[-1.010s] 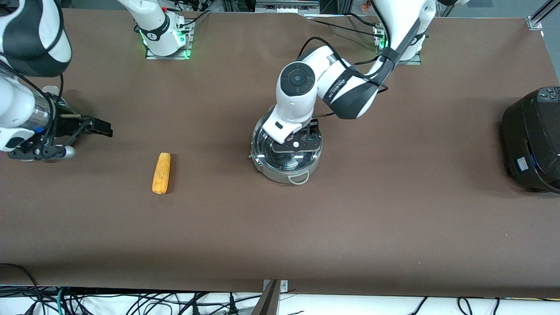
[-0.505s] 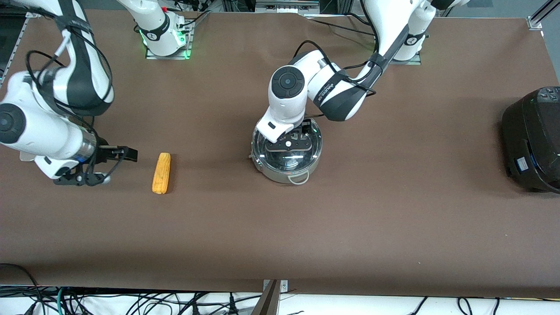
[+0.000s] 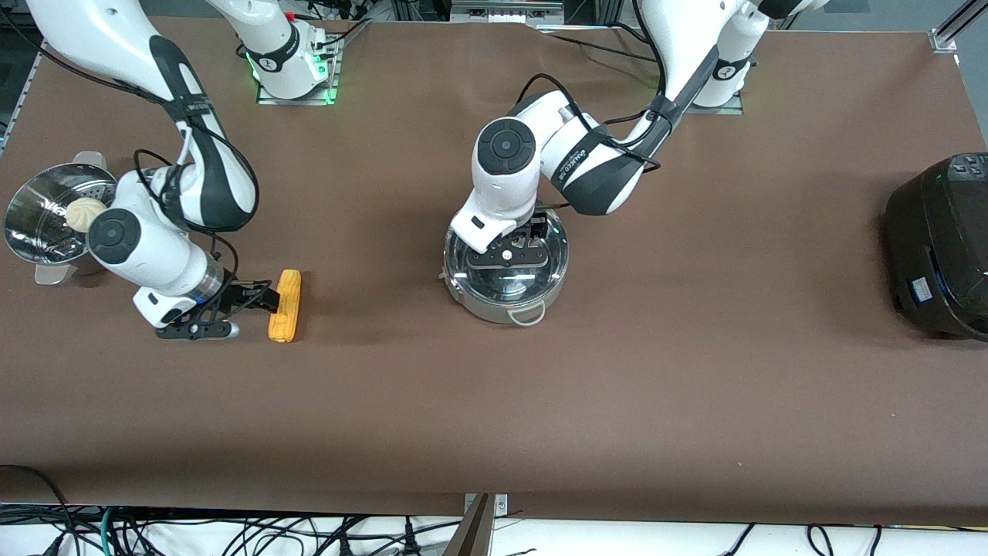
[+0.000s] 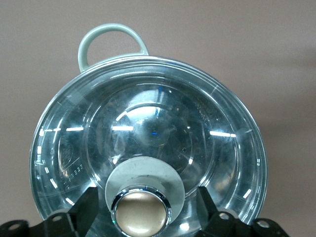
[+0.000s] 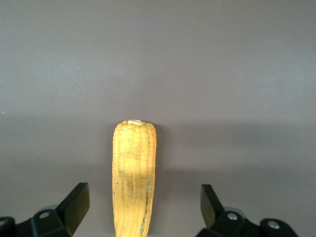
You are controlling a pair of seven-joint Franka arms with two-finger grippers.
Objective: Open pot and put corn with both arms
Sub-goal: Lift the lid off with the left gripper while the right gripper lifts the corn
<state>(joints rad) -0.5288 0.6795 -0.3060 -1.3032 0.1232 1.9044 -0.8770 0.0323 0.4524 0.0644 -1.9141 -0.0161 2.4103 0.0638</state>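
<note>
The steel pot [image 3: 494,307] stands mid-table with its glass lid [image 3: 549,266] on. My left gripper [image 3: 515,251] is low over the lid. In the left wrist view it is open [image 4: 146,213], with one black finger [image 4: 85,211] on each side of the tan knob [image 4: 140,215] and gaps between. A loop handle [image 4: 112,38] shows past the lid [image 4: 148,113]. The corn [image 3: 285,306] lies on the table toward the right arm's end. My right gripper [image 3: 268,299] is still above it and open [image 5: 143,205], its fingers [image 5: 74,202] apart over the corn [image 5: 133,173], not touching it.
A perforated steel steamer pot [image 3: 31,224] with a white bun [image 3: 79,212] stands at the right arm's end of the table. A large black cooker [image 3: 942,247] stands at the left arm's end. The table is brown [image 3: 695,386].
My right arm swung from over the steamer pot across to the corn and came down toward it, uncovering the steamer. My left gripper shifted slightly over the lid and settled round the knob.
</note>
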